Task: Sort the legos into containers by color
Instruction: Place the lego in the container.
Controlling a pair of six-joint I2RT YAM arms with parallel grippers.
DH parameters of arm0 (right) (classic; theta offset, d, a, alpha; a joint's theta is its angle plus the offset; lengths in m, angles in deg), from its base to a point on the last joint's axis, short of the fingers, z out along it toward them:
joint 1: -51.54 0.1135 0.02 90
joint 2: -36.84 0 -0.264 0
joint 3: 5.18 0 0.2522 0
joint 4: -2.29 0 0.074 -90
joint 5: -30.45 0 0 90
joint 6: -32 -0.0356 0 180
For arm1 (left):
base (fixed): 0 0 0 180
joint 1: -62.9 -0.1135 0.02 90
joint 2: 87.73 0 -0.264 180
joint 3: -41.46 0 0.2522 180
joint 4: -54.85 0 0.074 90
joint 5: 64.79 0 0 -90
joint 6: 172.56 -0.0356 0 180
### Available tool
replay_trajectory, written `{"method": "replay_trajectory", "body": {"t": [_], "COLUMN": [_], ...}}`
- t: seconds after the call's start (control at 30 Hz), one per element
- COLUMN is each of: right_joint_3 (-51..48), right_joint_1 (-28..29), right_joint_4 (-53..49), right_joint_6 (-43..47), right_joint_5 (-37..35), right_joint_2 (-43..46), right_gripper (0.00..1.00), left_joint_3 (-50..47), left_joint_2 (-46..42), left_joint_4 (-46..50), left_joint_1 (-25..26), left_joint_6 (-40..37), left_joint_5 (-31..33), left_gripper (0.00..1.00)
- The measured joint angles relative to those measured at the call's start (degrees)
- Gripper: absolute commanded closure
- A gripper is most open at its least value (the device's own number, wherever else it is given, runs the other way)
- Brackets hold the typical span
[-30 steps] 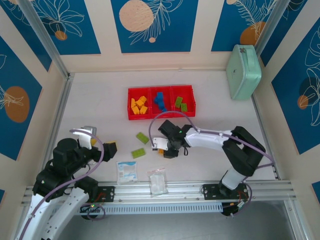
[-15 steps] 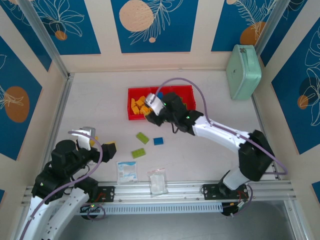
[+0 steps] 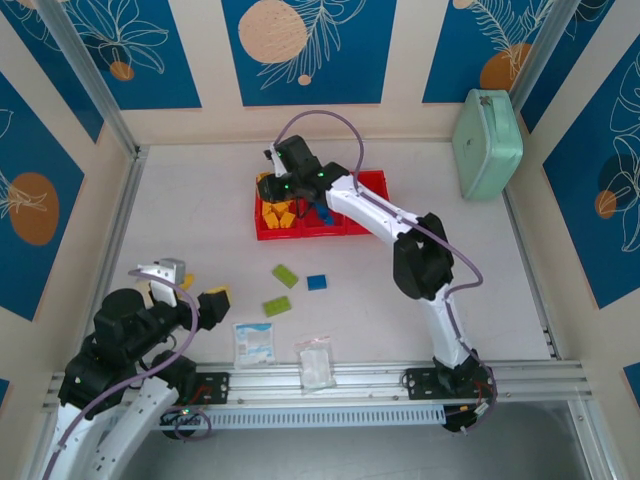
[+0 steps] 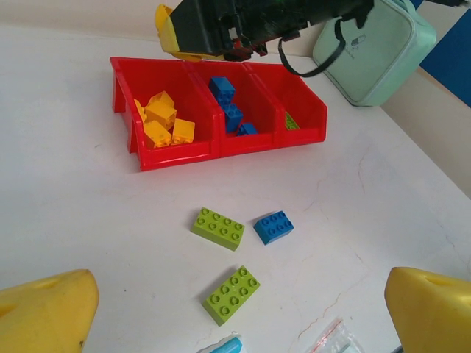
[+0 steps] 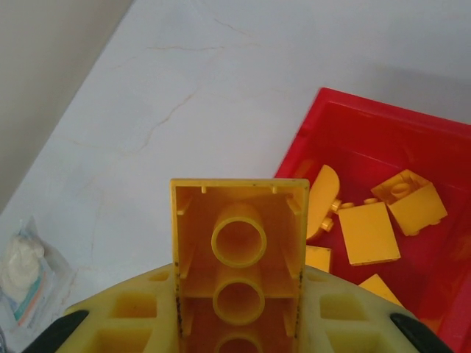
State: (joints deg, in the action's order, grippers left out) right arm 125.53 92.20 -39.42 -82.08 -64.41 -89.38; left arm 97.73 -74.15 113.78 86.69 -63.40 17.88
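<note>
Nearest the bases, the left gripper hung over the table's near-left part with its yellow fingers spread wide and nothing between them; just to its right lay two clear packets by the near edge.

A little farther out, three loose legos rested on the bare table: a lime green oblong brick closest, a second lime green oblong brick beyond it, and a blue square brick just beside that one, apart from it.

Beyond them stood the red tray; its left container held several yellow bricks, the middle one blue bricks, and the right one lime green pieces, mostly hidden behind its wall.

The right arm reached across the tray; the right gripper hovered above the far-left corner of the left container, clamped on a yellow oblong brick; the wrist view looked into that brick's hollow underside, with the yellow pile below and to one side of it.

Farthest off, a mint-green case leaned against the far-right wall, well apart from the tray.
</note>
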Motion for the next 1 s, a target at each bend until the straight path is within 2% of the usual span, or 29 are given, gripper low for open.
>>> {"method": "replay_trajectory", "body": {"t": [0.2, 0.4, 0.5, 0.57, 0.6, 0.63, 0.87, 1.0], "right_joint_3": [8.1, 12.6, 13.4, 14.2, 14.8, 15.3, 16.0, 9.7], "right_joint_1": [-2.5, -3.2, -3.2, -3.2, -3.2, -3.2, -3.1, -2.8], "right_joint_4": [-7.1, -11.7, -13.9, -15.5, -16.2, -16.6, -19.6, -20.5], "right_joint_6": [-3.5, -4.2, -3.9, -3.7, -3.4, -3.1, 0.1, 7.1], "right_joint_5": [4.0, 6.4, 6.8, 6.8, 6.7, 6.4, 3.6, 0.9], "right_joint_2": [-6.3, -11.0, -12.0, -12.1, -12.1, -12.1, -11.4, -4.6], "right_gripper": [0.9, 0.62, 0.53, 0.33, 0.18, 0.12, 0.1, 0.1], "left_joint_3": [0.0, 0.0, 0.0, 0.0, 0.0, 0.0, 0.0, 0.0], "left_joint_2": [0.0, 0.0, 0.0, 0.0, 0.0, 0.0, -0.2, -0.4], "left_joint_4": [0.0, 0.0, 0.0, 0.0, 0.0, 0.0, 0.0, 0.0], "left_joint_1": [0.0, 0.0, 0.0, 0.0, 0.0, 0.0, 0.0, 0.0], "left_joint_6": [0.0, 0.0, 0.0, 0.0, 0.0, 0.0, 0.0, 0.0], "left_joint_5": [-0.1, -0.1, -0.1, -0.1, -0.1, -0.1, -0.1, -0.1], "left_gripper": [0.01, 0.01, 0.01, 0.01, 0.01, 0.01, 0.01, 0.01]}}
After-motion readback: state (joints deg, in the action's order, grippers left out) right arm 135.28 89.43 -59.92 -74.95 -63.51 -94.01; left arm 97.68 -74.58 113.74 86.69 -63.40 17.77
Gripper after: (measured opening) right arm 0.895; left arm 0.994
